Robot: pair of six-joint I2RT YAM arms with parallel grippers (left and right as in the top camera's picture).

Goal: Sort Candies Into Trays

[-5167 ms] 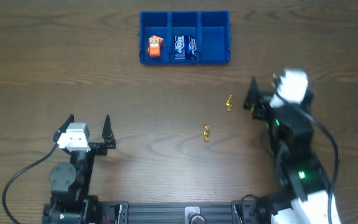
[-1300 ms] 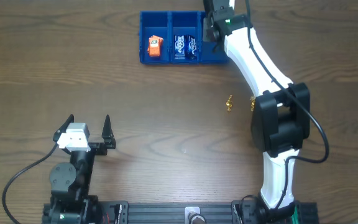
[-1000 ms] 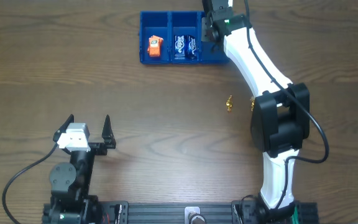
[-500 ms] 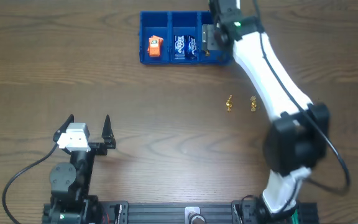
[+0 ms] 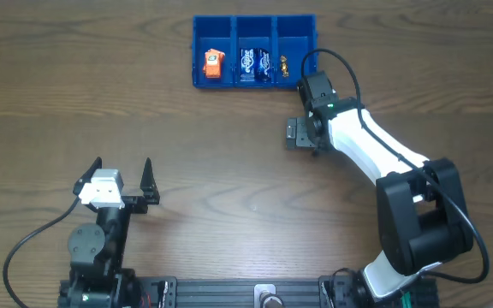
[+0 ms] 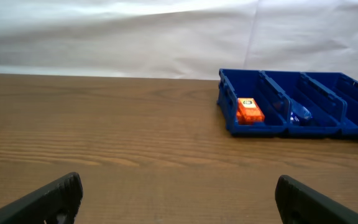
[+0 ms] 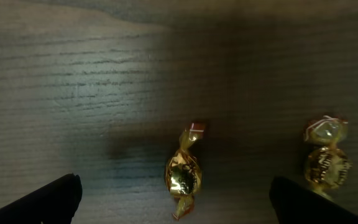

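A blue three-compartment tray (image 5: 255,19) stands at the far middle of the table. An orange candy (image 5: 214,62) lies in its left compartment, blue candies (image 5: 255,64) in the middle one, and a gold candy (image 5: 284,62) in the right one. My right gripper (image 5: 300,135) hovers open in front of the tray's right end. In the right wrist view, one gold candy (image 7: 184,171) lies between the fingers and a second gold candy (image 7: 327,155) lies off to one side. My left gripper (image 5: 122,168) stands open near the front left, holding nothing, facing the tray (image 6: 303,124) and the orange candy (image 6: 250,111).
The wooden table (image 5: 144,103) is bare to the left and in front of the tray. A white backdrop (image 6: 166,31) rises behind the table's far edge. The right arm (image 5: 375,154) stretches from its base at front right toward the middle.
My right gripper has pulled back from over the tray's right compartment and dropped toward the table over the two gold candies. A gold candy now lies uncovered in that compartment. The left arm is still.
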